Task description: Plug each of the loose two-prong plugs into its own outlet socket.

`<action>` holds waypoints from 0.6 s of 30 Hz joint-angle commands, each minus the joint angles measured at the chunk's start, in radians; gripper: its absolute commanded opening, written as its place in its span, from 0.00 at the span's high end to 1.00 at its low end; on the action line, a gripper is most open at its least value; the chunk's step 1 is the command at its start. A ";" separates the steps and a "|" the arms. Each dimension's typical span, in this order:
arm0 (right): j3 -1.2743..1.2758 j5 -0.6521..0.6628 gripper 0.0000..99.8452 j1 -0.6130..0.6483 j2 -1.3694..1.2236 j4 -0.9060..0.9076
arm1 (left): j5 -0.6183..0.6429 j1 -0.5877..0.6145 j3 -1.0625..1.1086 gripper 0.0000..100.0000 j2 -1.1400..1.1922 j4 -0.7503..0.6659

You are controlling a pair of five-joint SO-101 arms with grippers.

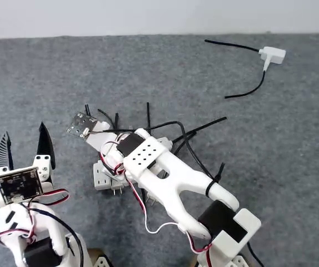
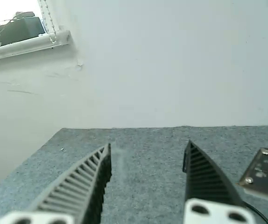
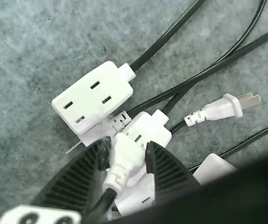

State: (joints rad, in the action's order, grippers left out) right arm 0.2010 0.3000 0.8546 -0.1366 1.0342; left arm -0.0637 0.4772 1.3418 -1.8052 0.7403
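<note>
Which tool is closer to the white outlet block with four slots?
Right. The right tool is just beside the outlet block, shut on a white plug. The left tool is open over bare carpet, well away from it.

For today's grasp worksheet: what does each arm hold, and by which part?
The right gripper holds a white plug by its body, jaws on either side; the left gripper is open and empty.
</note>
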 commanded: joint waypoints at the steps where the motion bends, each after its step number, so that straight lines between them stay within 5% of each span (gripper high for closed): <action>1: -0.008 0.021 0.99 -0.027 0.005 -0.018 | -0.014 0.000 -0.030 0.76 -0.014 -0.002; 18: 0.009 0.025 0.99 -0.068 0.004 -0.013 | -0.012 -0.002 -0.030 0.76 -0.014 -0.002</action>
State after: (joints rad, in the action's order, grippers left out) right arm 0.2133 0.3199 0.7856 -0.1381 1.0342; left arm -0.0637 0.4772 1.3418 -1.8052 0.7403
